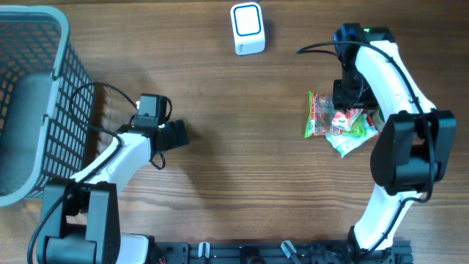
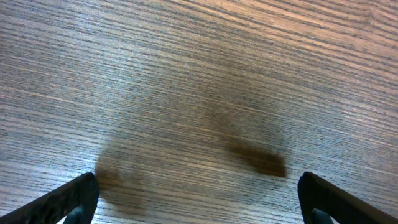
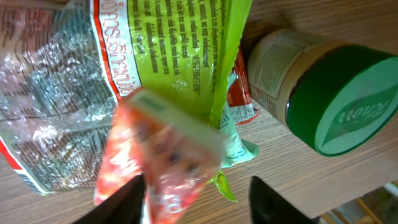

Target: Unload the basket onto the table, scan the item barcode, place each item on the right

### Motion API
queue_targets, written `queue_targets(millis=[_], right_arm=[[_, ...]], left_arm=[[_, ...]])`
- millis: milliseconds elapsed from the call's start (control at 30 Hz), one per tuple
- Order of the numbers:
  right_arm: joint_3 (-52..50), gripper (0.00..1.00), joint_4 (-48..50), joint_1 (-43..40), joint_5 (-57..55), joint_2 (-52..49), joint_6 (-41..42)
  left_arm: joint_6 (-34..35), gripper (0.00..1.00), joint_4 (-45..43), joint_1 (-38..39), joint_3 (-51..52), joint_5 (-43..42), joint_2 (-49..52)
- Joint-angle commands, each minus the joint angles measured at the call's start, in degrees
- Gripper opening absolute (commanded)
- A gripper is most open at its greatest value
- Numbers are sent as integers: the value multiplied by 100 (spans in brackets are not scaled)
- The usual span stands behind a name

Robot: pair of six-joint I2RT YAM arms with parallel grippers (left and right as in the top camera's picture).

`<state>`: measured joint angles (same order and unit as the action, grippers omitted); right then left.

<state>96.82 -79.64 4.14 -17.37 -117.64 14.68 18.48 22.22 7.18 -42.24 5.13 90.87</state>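
Orange packet (image 3: pixel 163 151), perhaps loose, near green-lidded jar (image 3: pixel 323 93)

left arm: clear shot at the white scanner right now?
Probably yes: left gripper is open, empty, and only bare table lies between it and the scanner. Reach looks plausible, not certain.

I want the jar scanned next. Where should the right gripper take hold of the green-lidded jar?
Take the jar across its labelled body, just below the green lid, coming down from above. It seems to stand upright on the table, so both round flanks look free, while the green packet crowds another side.
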Motion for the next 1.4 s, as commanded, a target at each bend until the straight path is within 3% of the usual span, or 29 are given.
queue_targets(millis=[0, 133, 267, 433, 667, 1133, 1367], right_arm=[[-13, 60, 85, -24, 164, -37, -267], [264, 61, 85, -24, 931, -13, -531], [844, 70, 98, -24, 1652, 52, -719], [997, 100, 136, -24, 2249, 66, -702], [962, 100, 730, -24, 2260, 66, -704], [962, 100, 3552, -24, 2260, 66, -704], [962, 100, 3696, -24, 2260, 66, -704]], left_arm=[[-9, 100, -20, 22, 24, 74, -9], [-9, 100, -17, 22, 24, 74, -9], [-9, 100, -17, 22, 24, 74, -9], [-9, 100, -20, 22, 24, 74, -9], [-9, 100, -17, 22, 24, 74, -9], [-9, 100, -17, 22, 24, 74, -9], [-9, 100, -20, 22, 24, 74, -9]])
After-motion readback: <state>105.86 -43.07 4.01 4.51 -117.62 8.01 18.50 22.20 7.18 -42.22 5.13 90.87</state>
